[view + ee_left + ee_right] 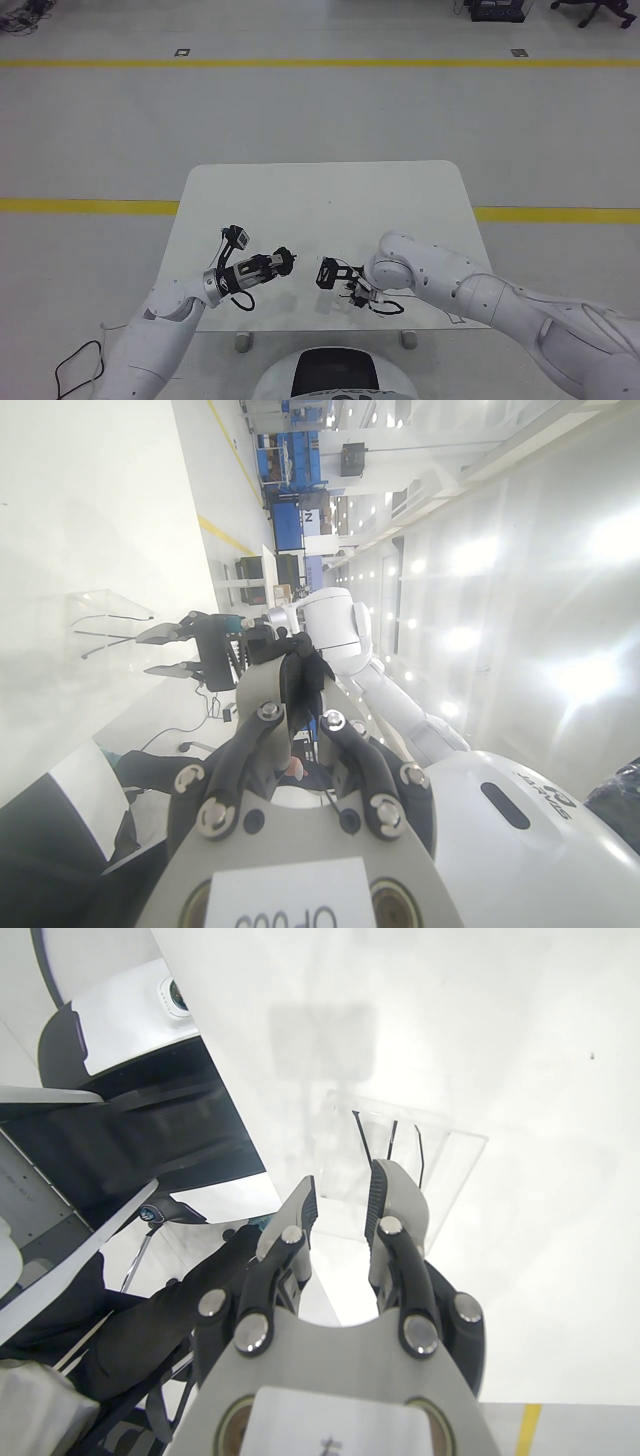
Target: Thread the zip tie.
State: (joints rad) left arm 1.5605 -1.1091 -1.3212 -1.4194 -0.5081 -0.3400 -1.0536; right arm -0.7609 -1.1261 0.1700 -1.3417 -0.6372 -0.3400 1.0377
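**Black zip ties in the tray, right jaws open beside them**

Black plastic zip ties (392, 1140), three thin straps, lie side by side on the floor of a clear, shallow plastic tray (450, 1168) that sits on the white rectangular table (320, 190). None of them is in either gripper.

The right gripper (342, 1173) hangs at the tray's near edge with its tips pointing toward the ties. Its two grey fingers (400, 1188) with ribbed black pads stand apart, and the gap between them is bare. From the left wrist view the same right gripper (145, 655) shows side-on, jaws spread. The tray (100, 600) and its ties (127, 617) lie just past the tips. Whether the tips touch the tray cannot be told.

The left gripper (300, 660) is held off the table, facing the right one. Its jaws are closed on a black object that sticks out past the fingertips.

From above, the left gripper (288, 261) points at the right gripper (322, 273) near the table's front edge, close but apart.
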